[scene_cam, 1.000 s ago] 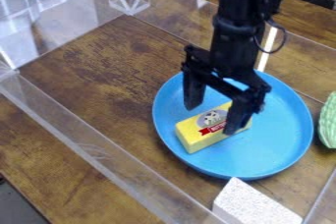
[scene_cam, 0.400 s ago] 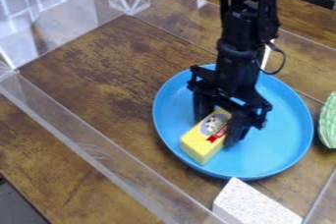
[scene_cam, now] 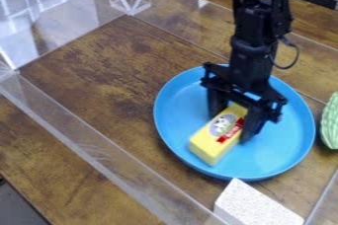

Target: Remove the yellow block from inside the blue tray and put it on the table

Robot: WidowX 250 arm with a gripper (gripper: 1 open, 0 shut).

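Camera view: nearest, a white block [scene_cam: 256,203] lies just outside the blue tray [scene_cam: 271,161]; inside the tray sits the yellow block [scene_cam: 209,148], its far part between the fingers of the tool [scene_cam: 232,117], which is closed on it, above the brown bench [scene_cam: 99,71].

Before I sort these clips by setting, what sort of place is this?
Probably a robot test bench: a wood-grain table walled with clear acrylic, and a black robot gripper over a blue tray.
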